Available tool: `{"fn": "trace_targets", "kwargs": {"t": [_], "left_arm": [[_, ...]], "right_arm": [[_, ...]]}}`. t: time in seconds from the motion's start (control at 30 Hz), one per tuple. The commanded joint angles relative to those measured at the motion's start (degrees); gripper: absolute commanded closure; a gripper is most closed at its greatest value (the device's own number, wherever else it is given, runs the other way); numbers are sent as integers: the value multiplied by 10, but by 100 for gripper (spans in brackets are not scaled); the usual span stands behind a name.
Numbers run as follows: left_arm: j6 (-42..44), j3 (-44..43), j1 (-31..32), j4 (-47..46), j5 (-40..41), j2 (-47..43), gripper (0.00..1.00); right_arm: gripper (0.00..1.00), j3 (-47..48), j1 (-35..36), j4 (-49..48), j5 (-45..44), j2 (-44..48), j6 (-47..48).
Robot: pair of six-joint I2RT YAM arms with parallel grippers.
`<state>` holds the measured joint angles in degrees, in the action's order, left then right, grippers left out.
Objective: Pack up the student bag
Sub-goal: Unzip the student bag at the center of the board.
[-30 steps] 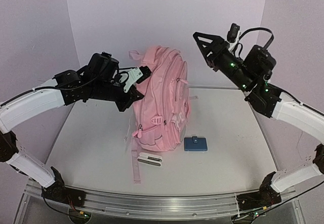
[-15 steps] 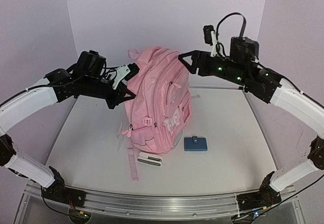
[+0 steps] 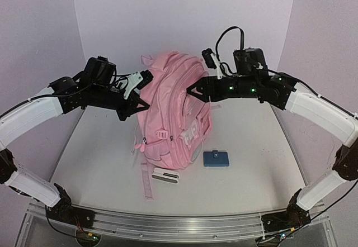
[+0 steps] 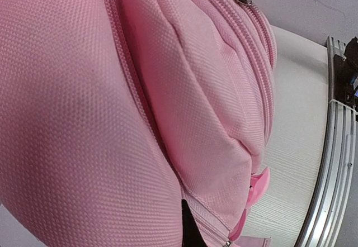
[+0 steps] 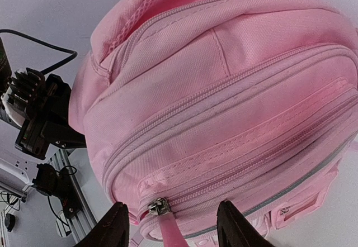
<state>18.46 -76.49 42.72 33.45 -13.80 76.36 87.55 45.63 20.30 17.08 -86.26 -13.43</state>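
Nearest the arm bases, a small white flat object (image 3: pixel 166 175) lies on the table (image 3: pixel 257 146), just beside a trailing pink strap (image 3: pixel 148 184). A blue case (image 3: pixel 216 158) lies a little further in, close to the front foot of the student bag (image 3: pixel 176 118). The bag stands upright at the middle of the table, its front pockets turned towards the near right. The left arm reaches in from the left with its forearm roughly level, and the left gripper (image 3: pixel 145 92) is against the upper left side of the bag. Pink fabric fills the left wrist view, so it cannot be determined whether this gripper is clamped on anything. The right arm arches in from the right, forearm level, and the right gripper (image 5: pixel 174 226) is at the upper right of the bag. Its fingers (image 5: pixel 114 224) are spread apart, with a metal zip slider (image 5: pixel 158 207) and its pink pull tab between them, apparently untouched. The zips visible from the right wrist appear closed, and the bag's interior is not in view.
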Motion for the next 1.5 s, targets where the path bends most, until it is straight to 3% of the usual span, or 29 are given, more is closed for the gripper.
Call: {"fn": "trace_targets", "kwargs": {"t": [0.0,0.33,0.57,0.8,0.9,1.1,1.47], "left_arm": [[9,6,-5,54,0,-4,100],[7,11,-6,48,-2,-3,100],[6,11,-7,49,1,-1,100],[4,9,-9,47,-1,0,100],[4,9,-10,47,-1,1,100],[8,14,-11,49,11,2,100],[30,41,-12,35,69,-11,100]], "right_arm": [[55,23,0,13,22,-2,2],[56,10,0,13,50,10,-11],[71,14,0,18,40,7,-11],[74,14,0,31,41,5,-3],[86,15,-1,34,38,9,1],[100,40,0,33,-22,16,2],[100,79,-21,34,-191,8,51]]}}
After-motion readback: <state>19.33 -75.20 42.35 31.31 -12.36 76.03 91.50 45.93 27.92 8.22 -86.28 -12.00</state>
